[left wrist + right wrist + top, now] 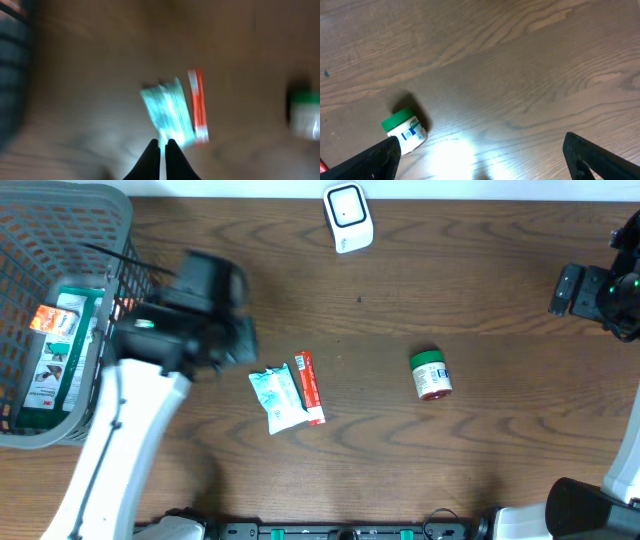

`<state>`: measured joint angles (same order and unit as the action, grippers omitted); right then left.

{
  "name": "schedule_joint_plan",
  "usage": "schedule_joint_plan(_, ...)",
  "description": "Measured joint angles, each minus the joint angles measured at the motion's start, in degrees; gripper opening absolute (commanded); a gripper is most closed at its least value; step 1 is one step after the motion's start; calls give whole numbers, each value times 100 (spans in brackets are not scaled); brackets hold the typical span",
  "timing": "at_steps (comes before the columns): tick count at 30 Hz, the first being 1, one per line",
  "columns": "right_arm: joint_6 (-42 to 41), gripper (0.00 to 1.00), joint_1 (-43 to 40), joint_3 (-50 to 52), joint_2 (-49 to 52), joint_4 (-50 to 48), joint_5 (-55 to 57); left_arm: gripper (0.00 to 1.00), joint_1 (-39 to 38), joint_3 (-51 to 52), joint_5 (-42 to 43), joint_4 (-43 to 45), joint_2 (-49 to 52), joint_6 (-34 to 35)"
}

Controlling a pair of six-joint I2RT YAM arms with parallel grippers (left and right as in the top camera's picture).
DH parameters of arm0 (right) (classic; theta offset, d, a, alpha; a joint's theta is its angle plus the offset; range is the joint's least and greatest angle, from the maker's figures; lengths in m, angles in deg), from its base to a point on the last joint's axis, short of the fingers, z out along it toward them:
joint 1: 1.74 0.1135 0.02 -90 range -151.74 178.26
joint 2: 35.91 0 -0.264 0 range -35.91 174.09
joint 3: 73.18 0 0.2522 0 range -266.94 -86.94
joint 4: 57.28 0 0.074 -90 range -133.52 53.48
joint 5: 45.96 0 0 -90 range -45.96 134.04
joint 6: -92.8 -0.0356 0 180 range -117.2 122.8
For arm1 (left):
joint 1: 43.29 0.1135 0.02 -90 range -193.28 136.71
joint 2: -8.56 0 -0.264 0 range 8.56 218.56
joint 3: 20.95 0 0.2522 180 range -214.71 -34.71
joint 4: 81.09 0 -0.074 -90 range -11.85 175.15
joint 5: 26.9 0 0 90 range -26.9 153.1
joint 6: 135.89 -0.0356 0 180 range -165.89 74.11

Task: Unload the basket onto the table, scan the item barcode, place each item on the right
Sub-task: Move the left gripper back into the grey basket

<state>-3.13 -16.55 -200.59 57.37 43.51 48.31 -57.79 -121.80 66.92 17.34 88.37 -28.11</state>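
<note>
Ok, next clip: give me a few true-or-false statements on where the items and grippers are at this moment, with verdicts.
1. The left gripper is shut and holds nothing. True.
2. The right gripper grips the green-lidded jar. False: its jaws stand wide open, and the jar lies on the table, apart from it.
3. The teal packet and the red stick lie side by side on the table. True.
4. The grey basket is empty. False: a box lies in it.
</note>
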Motion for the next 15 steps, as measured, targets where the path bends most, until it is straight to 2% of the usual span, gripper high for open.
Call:
schedule_joint_plan(5, 0, 99, 0, 0, 0, 0, 2, 56, 1032, -1318, -570, 256, -26, 105)
schedule_joint_plan(8, -2, 99, 0, 0, 0, 2, 2, 66, 1749, -1556, -726, 850, -63, 262)
schedule_joint_plan(15, -2, 99, 0, 0, 0, 0, 2, 74, 3386, -1600, -866, 1744, 358, 820)
